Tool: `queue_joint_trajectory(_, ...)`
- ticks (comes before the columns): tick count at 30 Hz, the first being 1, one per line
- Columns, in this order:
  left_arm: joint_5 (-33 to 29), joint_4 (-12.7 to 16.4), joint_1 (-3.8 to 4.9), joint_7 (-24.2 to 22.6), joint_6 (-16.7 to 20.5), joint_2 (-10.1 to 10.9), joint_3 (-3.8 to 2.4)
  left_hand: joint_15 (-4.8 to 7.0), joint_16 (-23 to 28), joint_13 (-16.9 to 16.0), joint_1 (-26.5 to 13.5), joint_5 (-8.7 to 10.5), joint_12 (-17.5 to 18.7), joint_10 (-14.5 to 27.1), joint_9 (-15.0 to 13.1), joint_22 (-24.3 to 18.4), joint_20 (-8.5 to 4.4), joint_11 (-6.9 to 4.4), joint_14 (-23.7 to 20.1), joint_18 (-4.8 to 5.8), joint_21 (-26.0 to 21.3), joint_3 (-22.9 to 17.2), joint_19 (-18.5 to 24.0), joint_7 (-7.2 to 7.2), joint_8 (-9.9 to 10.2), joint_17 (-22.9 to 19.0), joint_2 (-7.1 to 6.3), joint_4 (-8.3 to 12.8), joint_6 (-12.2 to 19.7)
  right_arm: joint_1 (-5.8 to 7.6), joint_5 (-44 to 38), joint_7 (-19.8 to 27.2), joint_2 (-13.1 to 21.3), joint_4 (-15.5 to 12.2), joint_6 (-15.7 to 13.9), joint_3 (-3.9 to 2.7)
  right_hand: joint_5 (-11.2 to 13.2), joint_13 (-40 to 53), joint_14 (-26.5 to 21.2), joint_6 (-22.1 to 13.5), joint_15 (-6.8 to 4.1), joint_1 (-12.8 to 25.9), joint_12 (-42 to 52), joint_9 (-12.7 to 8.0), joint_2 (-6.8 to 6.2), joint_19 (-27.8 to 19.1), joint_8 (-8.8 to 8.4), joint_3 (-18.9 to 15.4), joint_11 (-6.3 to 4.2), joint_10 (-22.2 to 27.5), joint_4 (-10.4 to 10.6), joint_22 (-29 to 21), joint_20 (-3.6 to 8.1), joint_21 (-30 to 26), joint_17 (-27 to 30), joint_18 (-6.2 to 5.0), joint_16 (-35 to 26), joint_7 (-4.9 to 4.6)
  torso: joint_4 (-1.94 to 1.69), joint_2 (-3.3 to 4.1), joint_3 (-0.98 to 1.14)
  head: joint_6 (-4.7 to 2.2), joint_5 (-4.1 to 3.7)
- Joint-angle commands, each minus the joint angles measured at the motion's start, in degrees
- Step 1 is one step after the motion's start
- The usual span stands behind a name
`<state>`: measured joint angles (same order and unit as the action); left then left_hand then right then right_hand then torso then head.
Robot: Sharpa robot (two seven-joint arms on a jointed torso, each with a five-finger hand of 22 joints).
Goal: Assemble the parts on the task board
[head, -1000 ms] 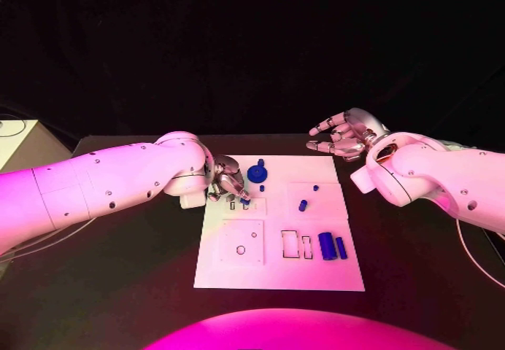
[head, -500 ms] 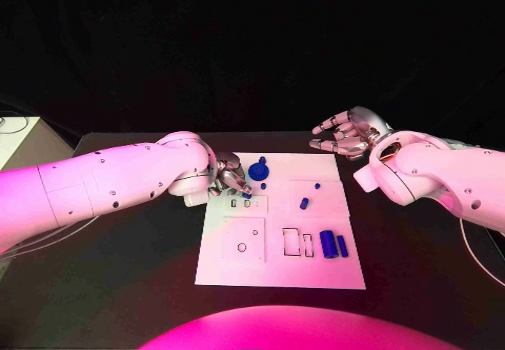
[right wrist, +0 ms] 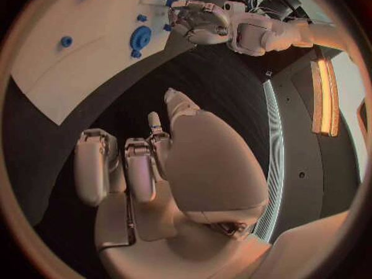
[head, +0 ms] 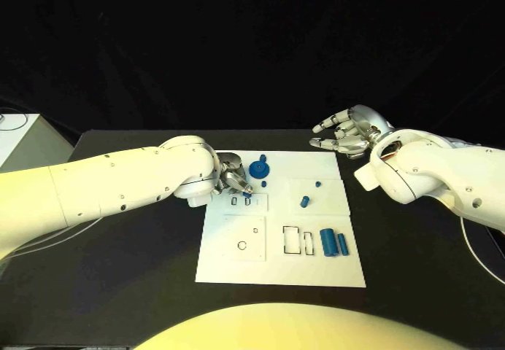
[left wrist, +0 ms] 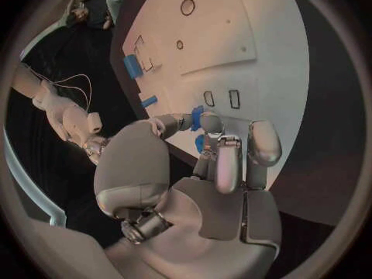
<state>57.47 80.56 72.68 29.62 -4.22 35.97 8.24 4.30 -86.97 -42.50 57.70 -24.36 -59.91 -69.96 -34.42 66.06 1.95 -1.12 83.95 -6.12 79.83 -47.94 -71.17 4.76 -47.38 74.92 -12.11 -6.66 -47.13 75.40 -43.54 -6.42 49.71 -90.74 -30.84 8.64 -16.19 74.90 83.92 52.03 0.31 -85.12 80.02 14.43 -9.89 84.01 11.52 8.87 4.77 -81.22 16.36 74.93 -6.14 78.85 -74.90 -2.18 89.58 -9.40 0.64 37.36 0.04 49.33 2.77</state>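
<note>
1. The biggest risk lies with the left hand (head: 231, 181), which pinches a small blue plastic part (left wrist: 197, 117) between thumb and fingertips over the far-left area of the white flat task board (head: 276, 273). If the piece comes down tilted or off-line with the two little slots (head: 240, 202) just below the fingers, it may jam on a slot edge or skid over the plate.
2. A slack pinch could let the piece drop, and it might roll toward the round blue geared part (head: 257, 171) just beside the fingertips, or off onto the black desk (head: 126, 292).
3. The bulky white left arm (head: 116, 186) reaches in low across the board's edge; a wide sweep could, I judge, nudge the plate out of place.
4. The right hand (head: 345, 133) is held off the board's far corner, palm turned inward and down, fingers loosely curled and apart, holding nothing; it poses little hazard where it is.
5. Two blue cylinders (head: 333, 241) lie well apart from both hands, beside rectangular cut-outs.
</note>
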Motion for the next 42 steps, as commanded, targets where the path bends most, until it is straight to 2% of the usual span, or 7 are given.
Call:
queue_joint_trajectory(1, 1.41, -0.04, -0.04, -0.15, 0.07, -0.26, 0.08, 0.32, -0.28, 0.47, -0.09, -0.34, 0.56, -0.22, -8.66, 0.11, -0.01, -0.30, 4.54, 0.52, 0.35, -9.86, -0.42, -1.89, -0.36, 9.42, 0.64, 9.95, -2.22, -0.03, -0.04, 0.12, 0.00, -0.03, 0.61, -0.02, -0.27, 5.71, 5.70, -0.31, 0.26, 0.44, -0.19, -0.09, 0.03, 0.05, 0.18, 0.38, 0.03, 0.57, 0.07, 7.72, -0.34, -0.37, -13.72, -0.62, -0.20, -0.23, -0.03, 0.02, -0.01, 0.09, 0.06)
queue_joint_trajectory(14, 1.93, 0.00, -0.06, 0.05, -2.15, -0.48, 0.65, 0.43, -0.43, 1.80, -0.45, -0.56, 1.31, -0.07, -8.83, 0.25, -0.10, -0.44, 4.63, 0.56, 0.42, -9.95, -0.54, -2.06, -0.66, 9.72, 0.77, 9.95, -2.46, -0.03, -0.04, 0.09, 0.02, -0.02, 0.73, -0.01, -0.34, 5.63, 5.67, -0.35, 0.27, 0.63, -0.26, -0.10, -0.02, -0.01, 0.19, 0.44, 0.03, 0.65, 0.08, 7.66, -0.35, -0.50, -13.64, -0.65, -0.24, -0.24, 0.01, -0.02, 0.03, 0.32, 0.23)
queue_joint_trajectory(29, 2.56, 0.08, -0.06, 0.14, -3.46, -0.47, 1.51, 0.54, -0.62, 2.60, -0.78, -0.67, 1.71, -0.17, -8.97, 0.24, -0.17, -0.58, 4.73, 0.56, 0.42, -9.97, -0.55, -2.22, -0.91, 10.10, 0.89, 9.94, -2.64, -0.03, -0.04, 0.06, 0.08, -0.03, 0.76, -0.01, -0.34, 5.63, 5.67, -0.35, 0.27, 0.63, -0.26, -0.10, -0.02, -0.01, 0.19, 0.44, 0.03, 0.65, 0.08, 7.66, -0.35, -0.50, -13.64, -0.65, -0.24, -0.24, 0.03, 0.00, -0.04, 0.53, 0.29)
queue_joint_trajectory(42, 2.79, -0.20, -0.06, 0.22, -4.15, -0.72, 1.78, 0.59, -0.55, 3.02, -0.89, -0.70, 1.96, -0.14, -9.02, 0.34, -0.20, -0.64, 4.69, 0.58, 0.47, -9.99, -0.63, -2.28, -0.99, 9.95, 0.94, 9.95, -2.68, -0.07, -0.42, -0.29, 0.07, -0.02, 0.97, -0.01, -0.34, 5.63, 5.67, -0.35, 0.27, 0.63, -0.26, -0.10, -0.02, -0.01, 0.19, 0.44, 0.03, 0.65, 0.08, 7.66, -0.35, -0.50, -13.64, -0.65, -0.24, -0.24, 0.04, 0.06, -0.06, 0.59, 0.28)
